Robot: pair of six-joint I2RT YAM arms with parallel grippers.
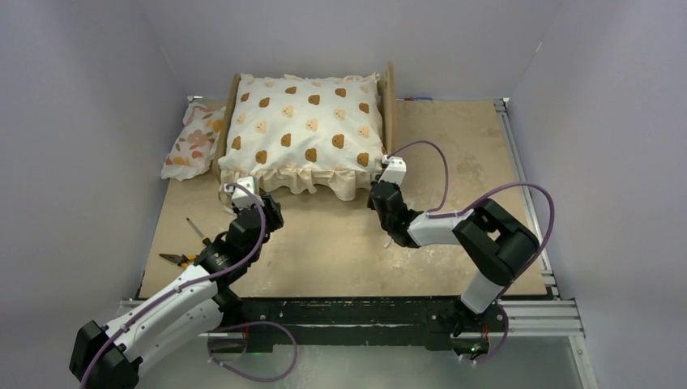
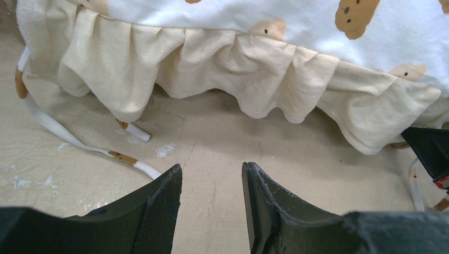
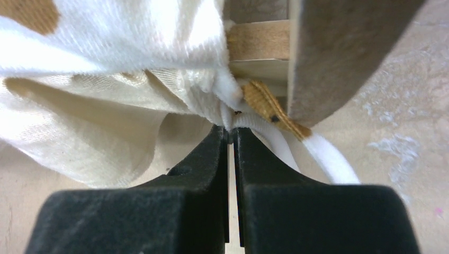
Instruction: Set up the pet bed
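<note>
Right gripper [image 3: 231, 138] closed, pinching cushion [image 3: 106, 53] corner beside bed frame [image 3: 259, 42], likely to seat it. Left gripper [image 2: 212, 168] half open, empty, facing ruffle [image 2: 212, 63].

the pet bed [image 1: 390, 93] stands at the back of the table [image 1: 470, 146]. the big cushion [image 1: 304, 130] lies on the bed and hangs over its front. the small pillow [image 1: 193, 142] lies just left of the bed. the left gripper [image 2: 212, 174] is in front of the cushion's left corner, apart from it. the right gripper [image 3: 231, 132] is at its front right corner. a screwdriver [image 1: 194, 228] and pliers [image 1: 180, 259] lie at the front left.
</note>
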